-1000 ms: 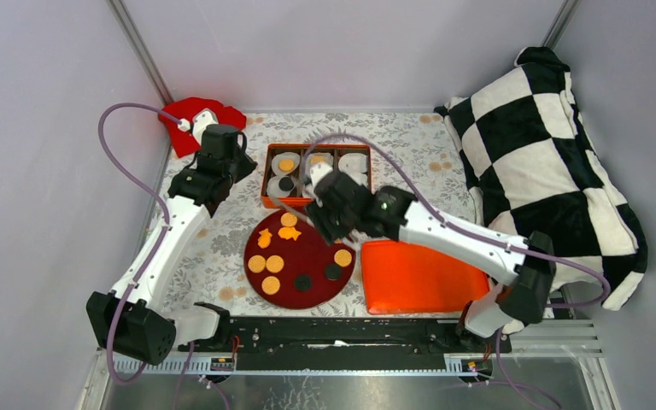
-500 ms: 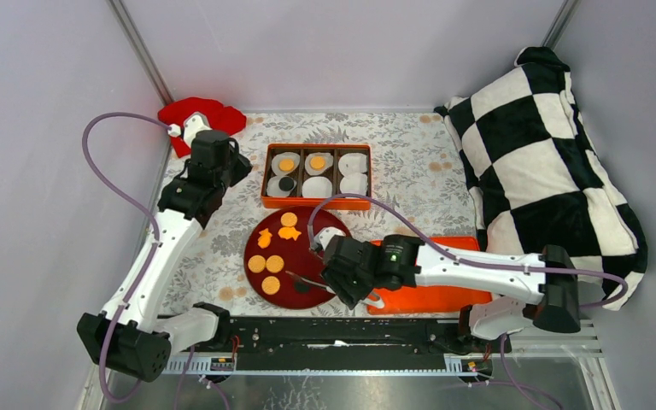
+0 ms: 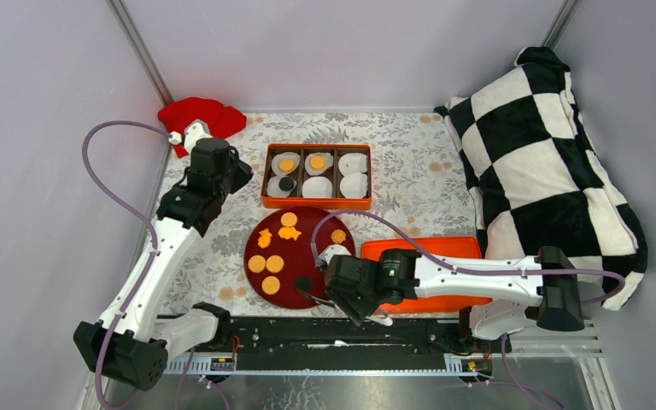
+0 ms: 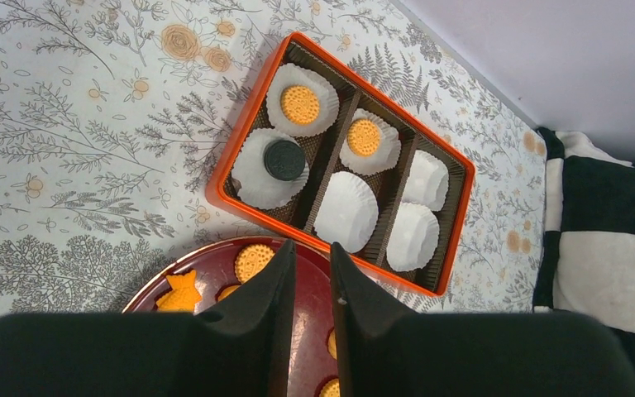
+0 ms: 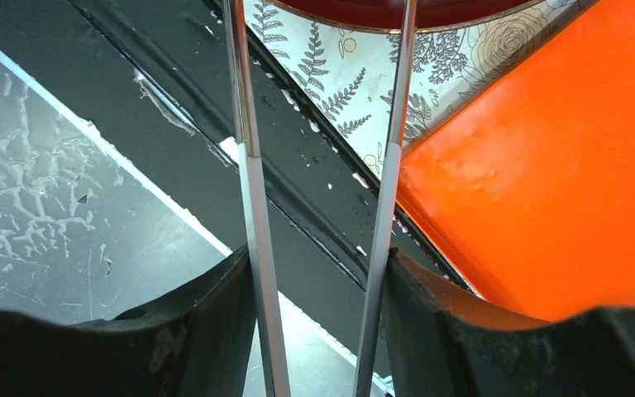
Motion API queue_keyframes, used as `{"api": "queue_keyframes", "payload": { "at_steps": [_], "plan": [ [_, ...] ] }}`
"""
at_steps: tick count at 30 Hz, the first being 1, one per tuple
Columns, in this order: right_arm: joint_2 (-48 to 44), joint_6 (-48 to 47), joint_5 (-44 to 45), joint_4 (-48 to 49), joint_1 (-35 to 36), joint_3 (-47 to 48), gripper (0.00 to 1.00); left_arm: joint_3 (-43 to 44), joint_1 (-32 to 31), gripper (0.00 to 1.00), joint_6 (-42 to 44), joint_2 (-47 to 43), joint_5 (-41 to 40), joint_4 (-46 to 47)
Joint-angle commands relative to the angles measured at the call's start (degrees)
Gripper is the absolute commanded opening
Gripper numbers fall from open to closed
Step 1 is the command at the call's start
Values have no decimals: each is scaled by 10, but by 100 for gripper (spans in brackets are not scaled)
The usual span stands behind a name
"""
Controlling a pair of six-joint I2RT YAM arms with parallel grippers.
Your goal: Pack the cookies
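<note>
Since half a second before, your right arm had drawn back toward the table's near edge. The right gripper (image 5: pixel 318 281) was clamped on the tongs (image 5: pixel 248 165), whose two blades stood apart. Their tips lay by a black cookie (image 3: pixel 303 282) on the red plate (image 3: pixel 299 254); you could not tell if they touched. Most cookies (image 3: pixel 275 264) sat on that plate, and three lay in paper cups (image 4: pixel 347 212) inside the orange box (image 3: pixel 316 205). Your left gripper (image 4: pixel 310 252) hovered over the tablecloth, left of the orange box, fingers almost together, empty.

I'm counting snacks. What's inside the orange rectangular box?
Six white paper cups: two hold tan round cookies, one a black round cookie, three look empty. Whatever lies beneath the cups is covered.
</note>
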Motion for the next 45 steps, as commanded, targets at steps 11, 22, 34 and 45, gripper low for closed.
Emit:
{"api": "queue_keyframes", "payload": {
  "at_steps": [11,22,34,45],
  "plan": [
    [81,-26,27,12,5,52,43,-15,-3,26,2,-17,-3,2],
    [78,-56,204,-44,3,173,19,6,-3,26,2,3,-2,2],
    [185,-144,241,55,-233,296,19,51,-3,25,17,70,-14,18],
    [298,-178,174,113,-376,339,19,53,-2,25,30,102,-19,28]
  ]
}}
